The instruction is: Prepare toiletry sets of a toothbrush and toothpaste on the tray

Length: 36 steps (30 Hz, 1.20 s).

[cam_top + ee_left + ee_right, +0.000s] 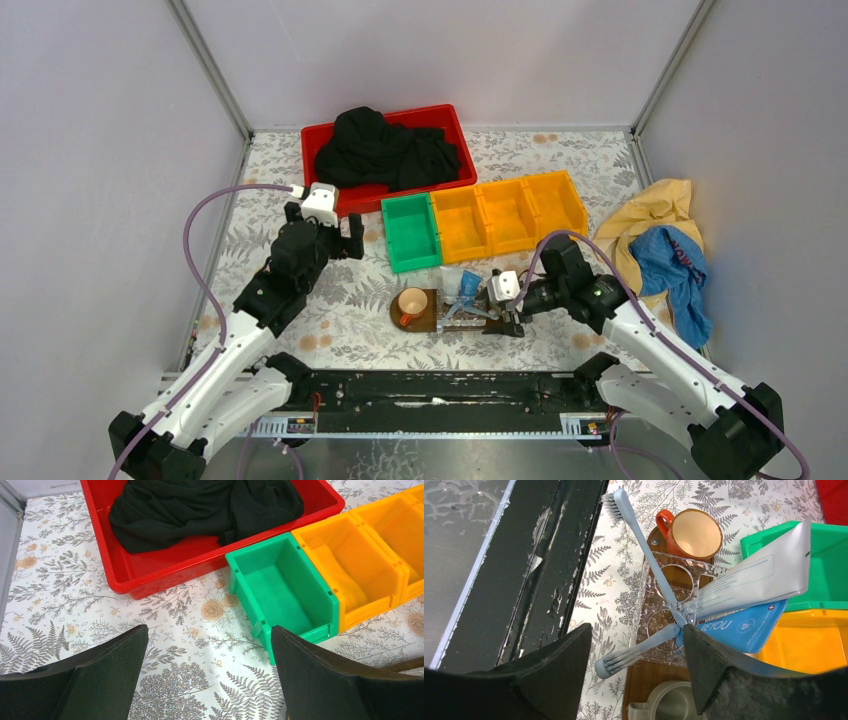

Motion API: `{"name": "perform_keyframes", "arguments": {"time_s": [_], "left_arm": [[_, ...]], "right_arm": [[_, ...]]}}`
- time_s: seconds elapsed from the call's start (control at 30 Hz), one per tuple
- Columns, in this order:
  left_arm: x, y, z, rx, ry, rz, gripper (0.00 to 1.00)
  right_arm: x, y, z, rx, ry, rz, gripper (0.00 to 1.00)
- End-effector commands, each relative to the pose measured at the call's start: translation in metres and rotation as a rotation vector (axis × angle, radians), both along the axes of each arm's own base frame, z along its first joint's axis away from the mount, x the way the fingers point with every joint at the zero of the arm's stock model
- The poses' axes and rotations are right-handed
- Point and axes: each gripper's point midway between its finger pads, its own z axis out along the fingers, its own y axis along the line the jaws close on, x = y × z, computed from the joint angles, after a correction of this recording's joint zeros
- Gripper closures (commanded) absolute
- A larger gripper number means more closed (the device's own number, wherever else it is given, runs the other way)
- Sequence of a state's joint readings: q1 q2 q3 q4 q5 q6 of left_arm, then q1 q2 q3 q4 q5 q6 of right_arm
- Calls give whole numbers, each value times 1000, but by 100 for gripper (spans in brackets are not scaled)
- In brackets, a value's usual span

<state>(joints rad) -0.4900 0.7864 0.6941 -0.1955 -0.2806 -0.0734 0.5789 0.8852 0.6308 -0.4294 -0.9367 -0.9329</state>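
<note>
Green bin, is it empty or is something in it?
Empty. The left wrist view looks down into the green bin and shows only its bare floor and walls.

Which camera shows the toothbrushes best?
The right wrist camera: both toothbrushes fill the picture, crossed in the clear holder, bristles plain. The top camera shows them only tiny and blurry. The left wrist camera misses them.

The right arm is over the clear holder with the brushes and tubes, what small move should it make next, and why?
Probably lift the right gripper straight up and clear. Its fingers stand apart gripping nothing, while the toothbrushes and both toothpaste tubes, white and blue, already lean in the clear holder on the tray; moving sideways might knock them.
</note>
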Motion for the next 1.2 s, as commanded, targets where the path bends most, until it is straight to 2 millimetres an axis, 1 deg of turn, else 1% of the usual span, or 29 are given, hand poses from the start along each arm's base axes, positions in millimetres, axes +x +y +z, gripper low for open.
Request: {"name": "perform_keyframes", "arguments": {"time_s": [0.0,0.17,0.3,0.4,0.47,0.53,0.6,0.63,0.7,0.73,0.77,0.8,0.83,0.87,0.93,1.07,1.17], "left_arm": [[5,0,10,-16,-41,5,0],[4,0,12,-23,-46,5,0],[2,-5,22,-66,-61,-17,0],[-4,-16,39,-129,-66,-66,0],[-10,-23,53,-184,-56,-96,0],[-18,-31,73,-248,-45,-136,0],[-29,-42,100,-318,-43,-200,0],[-35,-47,116,-347,-51,-232,0],[-46,-55,151,-402,-70,-298,0],[-52,-59,170,-430,-85,-331,0],[-57,-64,186,-452,-93,-366,0],[-65,-66,211,-477,-123,-401,0],[-71,-68,228,-498,-138,-428,0],[-76,-69,244,-514,-151,-452,0],[-88,-70,275,-541,-185,-496,0],[-108,-66,322,-582,-252,-542,0],[-121,-59,345,-590,-299,-548,0]], "right_arm": [[-5,6,27,56,-10,22,22],[-7,-3,47,68,-11,-3,0],[-18,-16,65,68,4,4,1],[-22,-27,86,51,-1,-39,1],[-18,-34,105,40,-14,-101,1],[-1,-40,128,39,-12,-239,1],[30,-51,160,64,-3,-478,1],[50,-61,178,94,-12,-634,1],[86,-95,221,206,-14,-994,1],[95,-112,242,259,-31,-1115,1],[96,-122,261,300,-54,-1174,1],[95,-131,279,333,-68,-1220,1],[89,-140,304,379,-96,-1241,1],[86,-144,317,402,-113,-1249,1],[74,-144,345,444,-159,-1207,1],[62,-142,383,511,-184,-1165,1],[56,-140,405,568,-179,-1151,1]]}}
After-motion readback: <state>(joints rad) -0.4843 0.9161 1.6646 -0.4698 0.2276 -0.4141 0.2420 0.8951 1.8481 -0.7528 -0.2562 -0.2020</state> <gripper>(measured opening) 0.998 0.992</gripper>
